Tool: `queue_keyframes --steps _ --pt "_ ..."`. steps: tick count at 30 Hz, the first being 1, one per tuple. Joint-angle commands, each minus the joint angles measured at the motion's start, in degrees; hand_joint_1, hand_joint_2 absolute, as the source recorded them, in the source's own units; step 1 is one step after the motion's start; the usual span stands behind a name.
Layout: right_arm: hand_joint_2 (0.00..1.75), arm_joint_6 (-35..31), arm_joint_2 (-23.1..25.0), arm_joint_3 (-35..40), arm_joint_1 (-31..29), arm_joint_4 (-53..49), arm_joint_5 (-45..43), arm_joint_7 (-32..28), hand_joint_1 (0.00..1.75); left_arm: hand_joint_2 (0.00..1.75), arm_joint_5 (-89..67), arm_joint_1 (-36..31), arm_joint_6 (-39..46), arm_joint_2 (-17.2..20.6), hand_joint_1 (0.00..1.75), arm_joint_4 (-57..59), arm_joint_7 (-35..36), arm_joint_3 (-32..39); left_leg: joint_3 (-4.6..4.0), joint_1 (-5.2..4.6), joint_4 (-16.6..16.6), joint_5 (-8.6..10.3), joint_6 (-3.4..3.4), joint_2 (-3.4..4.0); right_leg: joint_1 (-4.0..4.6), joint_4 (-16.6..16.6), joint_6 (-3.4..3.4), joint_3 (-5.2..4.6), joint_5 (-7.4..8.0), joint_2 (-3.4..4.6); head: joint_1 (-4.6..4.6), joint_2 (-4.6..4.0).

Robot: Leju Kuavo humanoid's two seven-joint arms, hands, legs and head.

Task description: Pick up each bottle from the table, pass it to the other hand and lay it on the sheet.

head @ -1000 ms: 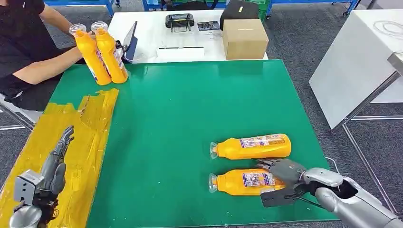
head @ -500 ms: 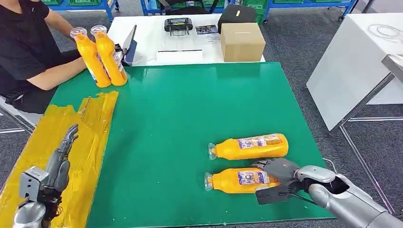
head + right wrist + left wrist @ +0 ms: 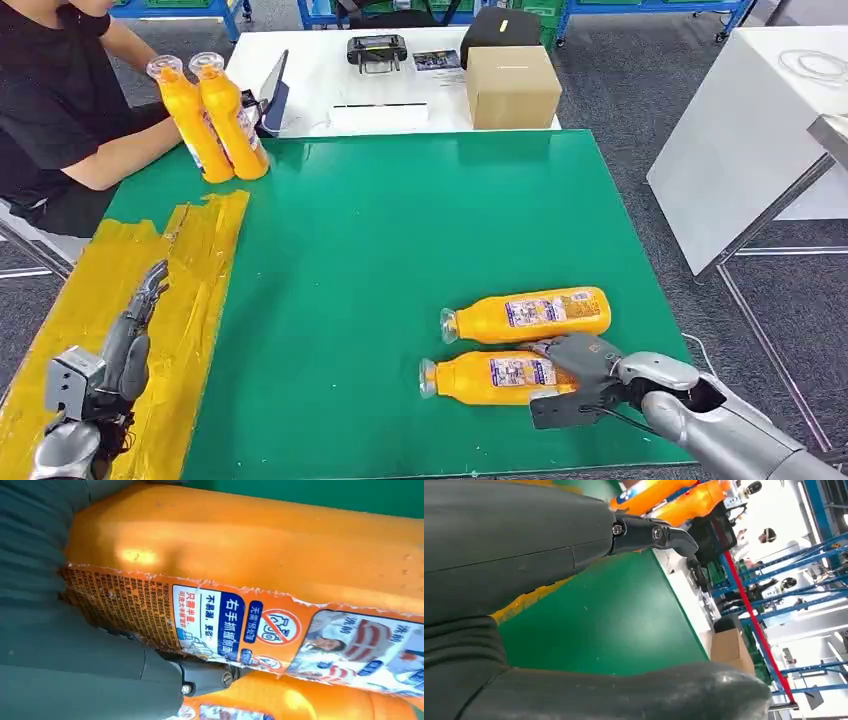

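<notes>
Two orange bottles lay on their sides near the front right of the green surface (image 3: 400, 250), close together and roughly parallel; the nearer bottle (image 3: 495, 376) had our right robot hand (image 3: 572, 378) around its base end, fingers over the top and thumb below, and the right wrist view showed its label pressed close against the palm, so we judged it gripped but not yet lifted. The farther bottle (image 3: 530, 314) lay just beyond those fingers, near enough that a lift could nudge it and set it rolling. We also thought the hold at the base end might let the neck droop, making the handover awkward. Our left robot hand (image 3: 125, 345) hovered empty with fingers spread over the yellow sheet (image 3: 190, 260) at the surface's left edge, well apart from the bottles. At the far left corner a person (image 3: 60, 110) sat beside two more upright bottles (image 3: 212, 118).
</notes>
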Motion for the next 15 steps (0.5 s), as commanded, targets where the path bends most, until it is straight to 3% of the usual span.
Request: queue_keyframes --steps 1,3,6,7,10,15 --pt "1.75 -7.72 21.09 -16.17 9.79 5.06 -6.67 -6.69 1.75 0.00 13.14 -1.78 -10.99 -11.47 0.00 0.31 6.33 6.20 0.09 0.15 -0.14 0.06 -0.03 -0.06 0.15 -0.27 -0.04 0.19 0.11 -0.03 0.04 0.00" --pt "1.75 -7.35 21.47 -16.23 9.38 4.96 -6.61 -6.14 1.75 0.00 13.17 -1.60 -10.83 -11.60 0.00 -0.03 6.49 6.01 -0.18 0.22 -0.21 0.17 -0.05 0.04 0.24 -0.36 -0.08 -0.06 0.29 0.08 0.02 0.00" --pt "1.75 -7.42 29.09 -24.19 8.26 2.92 -13.48 -11.02 1.75 0.00 19.42 -0.45 -12.21 -13.93 0.00 -3.18 10.88 4.23 -0.33 0.10 -0.08 0.10 -0.06 0.11 0.11 -0.10 -0.08 -0.30 0.17 0.07 0.00 0.00" --pt "1.75 -6.93 30.76 -25.06 7.62 2.30 -14.30 -10.89 1.75 1.75 20.01 -0.13 -11.48 -14.62 0.00 -4.15 11.58 3.35 -0.37 0.06 -0.02 0.10 -0.01 0.06 0.06 -0.03 -0.06 -0.34 0.12 0.04 -0.06 0.00" --pt "1.75 -6.22 36.48 -28.17 5.88 1.24 -17.56 -11.18 1.75 1.75 22.18 1.10 -8.76 -16.19 0.00 -7.77 13.35 -0.75 -0.73 0.06 0.05 0.23 0.01 -0.07 0.07 0.05 -0.02 -0.54 0.11 -0.13 -0.04 0.00" --pt "1.75 -5.93 40.43 -27.09 1.72 5.49 -17.86 -9.63 1.75 1.75 25.07 0.88 -6.40 -16.52 0.00 -9.13 14.33 -4.66 -0.97 -0.01 0.03 0.27 -0.02 -0.16 0.02 0.10 0.00 -0.74 0.08 -0.19 0.00 0.00"
